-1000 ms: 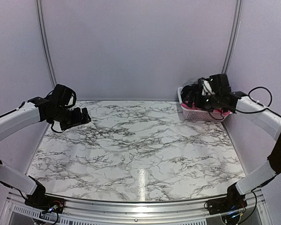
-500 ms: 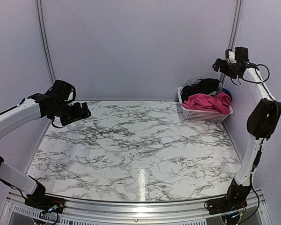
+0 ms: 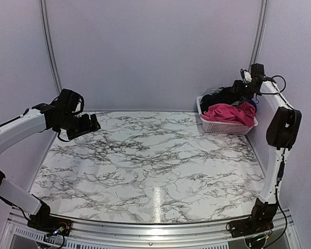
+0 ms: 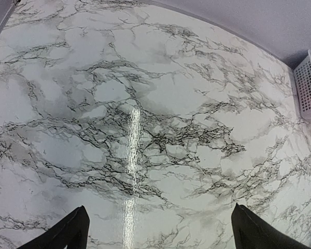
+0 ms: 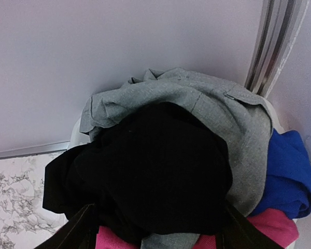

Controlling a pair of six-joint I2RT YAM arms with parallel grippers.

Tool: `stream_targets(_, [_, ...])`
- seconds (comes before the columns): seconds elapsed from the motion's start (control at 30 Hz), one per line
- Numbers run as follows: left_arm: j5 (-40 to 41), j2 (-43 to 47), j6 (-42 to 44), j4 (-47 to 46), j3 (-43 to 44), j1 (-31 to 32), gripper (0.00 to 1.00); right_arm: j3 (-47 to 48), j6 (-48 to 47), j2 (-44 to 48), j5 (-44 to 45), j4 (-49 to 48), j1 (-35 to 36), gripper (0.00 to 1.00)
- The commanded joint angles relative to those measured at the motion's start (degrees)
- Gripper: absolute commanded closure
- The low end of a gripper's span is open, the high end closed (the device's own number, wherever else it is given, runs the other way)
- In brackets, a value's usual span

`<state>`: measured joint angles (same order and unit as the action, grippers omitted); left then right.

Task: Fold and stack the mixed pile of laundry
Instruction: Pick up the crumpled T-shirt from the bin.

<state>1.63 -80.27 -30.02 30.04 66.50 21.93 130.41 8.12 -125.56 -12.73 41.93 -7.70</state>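
Note:
The laundry pile fills the white lattice basket (image 3: 223,126) at the back right. A bright pink piece (image 3: 227,113) lies at the front, a black cloth (image 3: 217,97) behind it, and a dark blue piece (image 3: 251,105) on the right. In the right wrist view the black cloth (image 5: 155,171) lies on top of the grey trousers (image 5: 228,119), with blue (image 5: 290,171) and pink (image 5: 269,228) beside them. My right gripper (image 3: 232,93) (image 5: 155,233) is closing on the black cloth. My left gripper (image 3: 92,124) (image 4: 160,236) is open and empty over the marble table.
The marble table (image 3: 155,155) spreads between the arms. The basket's corner (image 4: 310,85) shows in the left wrist view. Pale walls close in the back and sides, and a metal rail (image 5: 277,41) stands in the right corner behind the basket.
My right arm rose from low over the basket to high by the corner rail, then dropped back a little toward the pile. The left arm has barely moved.

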Motion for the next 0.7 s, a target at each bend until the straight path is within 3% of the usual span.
stream_targets(0.0, [0.44, -0.92, 0.31, -0.15, 1.52, -0.68, 0.01, 3.48, 0.74, -2.40, -0.72, -1.82, 0.23, 0.51])
stream_targets(0.07, [0.39, -0.83, 0.47, -0.16, 1.61, -0.78, 0.01, 4.97, 1.00, -2.55, -0.25, -1.69, 0.23, 0.86])
stream_targets(0.1, [0.42, -0.75, 0.51, -0.15, 1.70, -0.85, 0.01, 5.66, 1.35, -2.27, -0.13, -1.64, 0.23, 0.98])
stream_targets(0.47, [0.09, -1.50, 0.63, -0.23, 2.49, -1.27, 0.01, 6.35, 6.57, 8.17, -3.41, -13.06, 0.32, 1.00])
stream_targets(0.67, [-1.26, -2.55, 1.15, -0.30, 3.52, -1.21, 0.01, 8.79, 12.17, 9.27, -5.46, -20.68, -0.12, 1.00])
